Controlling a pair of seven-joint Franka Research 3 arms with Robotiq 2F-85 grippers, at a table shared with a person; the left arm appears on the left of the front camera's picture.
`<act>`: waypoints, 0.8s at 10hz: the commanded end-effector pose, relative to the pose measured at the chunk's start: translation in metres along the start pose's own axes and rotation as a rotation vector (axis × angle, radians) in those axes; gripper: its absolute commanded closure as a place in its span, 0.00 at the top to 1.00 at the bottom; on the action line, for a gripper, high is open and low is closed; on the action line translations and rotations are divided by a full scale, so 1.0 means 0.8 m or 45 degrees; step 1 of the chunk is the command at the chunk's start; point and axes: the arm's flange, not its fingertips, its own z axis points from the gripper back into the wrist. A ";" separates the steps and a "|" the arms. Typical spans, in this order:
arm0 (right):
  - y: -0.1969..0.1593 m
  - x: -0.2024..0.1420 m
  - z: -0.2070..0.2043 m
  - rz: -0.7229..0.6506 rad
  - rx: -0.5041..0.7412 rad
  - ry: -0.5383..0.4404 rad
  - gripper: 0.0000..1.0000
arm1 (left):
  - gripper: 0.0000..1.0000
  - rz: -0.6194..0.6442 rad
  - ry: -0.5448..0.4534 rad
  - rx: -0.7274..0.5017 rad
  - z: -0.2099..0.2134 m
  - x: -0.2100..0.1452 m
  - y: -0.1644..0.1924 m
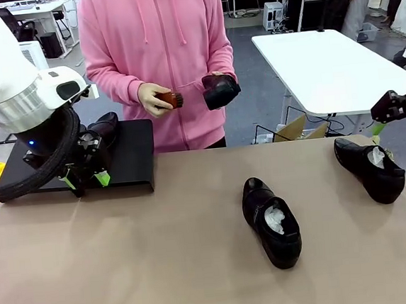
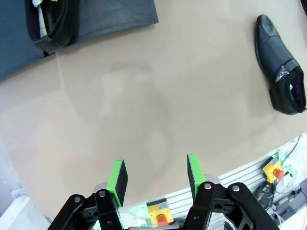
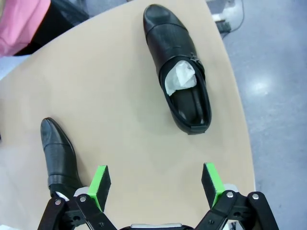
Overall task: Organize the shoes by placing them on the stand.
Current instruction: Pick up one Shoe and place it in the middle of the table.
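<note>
— On the stand [image 1: 136, 158], what sits there?
— One shoe [image 1: 105, 125], right of the middle, partly hidden behind the left arm.
— And the left gripper [image 1: 85, 182]?
— Raised over the table [image 1: 128, 272], just in front of the stand. Its green pads [image 2: 118, 178] stand apart and empty, with bare tabletop beneath them.
— Where are the other shoes?
— The middle shoe [image 1: 272, 223] lies on the table, well apart from the stand, with white paper [image 1: 276, 219] in its opening. The right shoe [image 1: 369, 168] lies near the table's right edge, also stuffed with paper. The person at the far side holds a brown brush [image 1: 171, 99] in one hand [image 1: 152, 98] and a fourth shoe [image 1: 220, 91] just beside it, above the table's far edge.
— The right gripper [image 3: 156, 183]?
— Raised at the right edge, above the right shoe. Its jaws are spread wide and grip nothing. Its wrist view looks down on the right shoe ahead of the pads and the middle shoe off to one side.
</note>
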 end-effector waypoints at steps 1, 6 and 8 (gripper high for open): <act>0.001 0.001 -0.005 0.026 -0.002 0.008 1.00 | 0.66 0.005 -0.013 -0.010 0.001 0.000 0.001; 0.020 0.039 -0.087 0.749 -0.138 0.225 1.00 | 0.66 0.005 -0.013 -0.010 0.001 0.000 0.001; 0.015 0.042 -0.115 0.841 -0.076 0.218 1.00 | 0.66 0.005 -0.013 -0.010 0.001 0.000 0.001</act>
